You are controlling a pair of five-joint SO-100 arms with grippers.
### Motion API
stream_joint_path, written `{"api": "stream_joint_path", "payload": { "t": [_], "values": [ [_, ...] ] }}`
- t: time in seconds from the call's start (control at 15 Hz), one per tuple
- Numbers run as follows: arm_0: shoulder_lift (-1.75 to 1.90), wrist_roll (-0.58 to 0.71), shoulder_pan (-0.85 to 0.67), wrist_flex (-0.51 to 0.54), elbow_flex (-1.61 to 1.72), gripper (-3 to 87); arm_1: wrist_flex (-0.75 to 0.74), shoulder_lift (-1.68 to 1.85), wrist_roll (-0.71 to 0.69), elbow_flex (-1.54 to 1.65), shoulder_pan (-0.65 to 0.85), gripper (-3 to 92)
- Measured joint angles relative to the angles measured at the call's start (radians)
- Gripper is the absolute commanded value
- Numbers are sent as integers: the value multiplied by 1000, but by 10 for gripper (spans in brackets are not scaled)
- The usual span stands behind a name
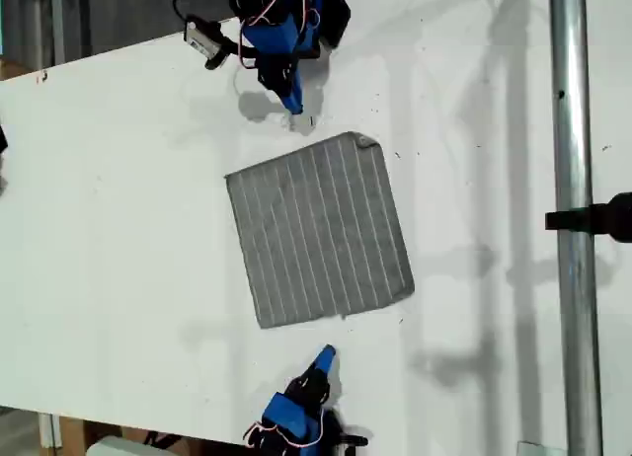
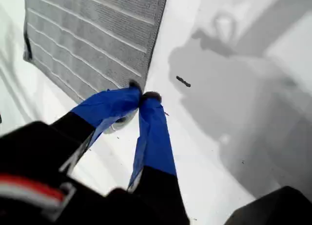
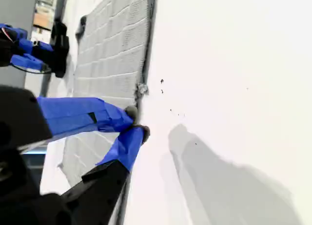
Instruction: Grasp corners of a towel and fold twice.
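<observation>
Grey towel (image 1: 319, 229) flat on white table (image 1: 118, 229)

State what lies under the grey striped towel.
The towel lies flat on the white table, which shows bare all around it. Whatever is beneath the cloth itself is covered and cannot be seen.

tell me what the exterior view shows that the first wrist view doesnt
Only the exterior view: the whole towel lying flat, one arm at that view's top, another arm at its bottom, and a metal pole at its right. Only the first wrist view: my first gripper close up, jaws shut, holding nothing. Both: the grey striped towel on the white table.
</observation>
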Motion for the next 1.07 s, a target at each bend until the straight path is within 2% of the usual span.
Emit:
{"api": "stream_joint_path", "payload": {
  "t": [0.07, 0.13, 0.27, 0.33, 0.53, 0.87, 0.93, 1.07],
  "values": [
    [0, -11, -9, 0, 0, -29, 0, 0, 0, 0, 0, 29],
    [-2, -130, -91, 2, 0, -29, 0, 0, 0, 0, 0, 29],
    [2, -575, -144, 5, 0, -29, 0, 0, 0, 0, 14, 18],
    [2, -647, -146, 5, 0, -29, 0, 0, 0, 0, 25, 35],
    [2, -592, -147, 5, 0, -29, -6, 6, -14, 0, 28, -2],
    [2, -549, -149, 5, 0, -29, -350, -100, -278, -69, 61, -2],
    [2, -540, -158, 5, 0, -29, -413, -167, -321, -95, 31, -2],
    [2, -528, -169, 5, 0, -29, -445, -252, -416, -161, -55, -2]
  ]
}}
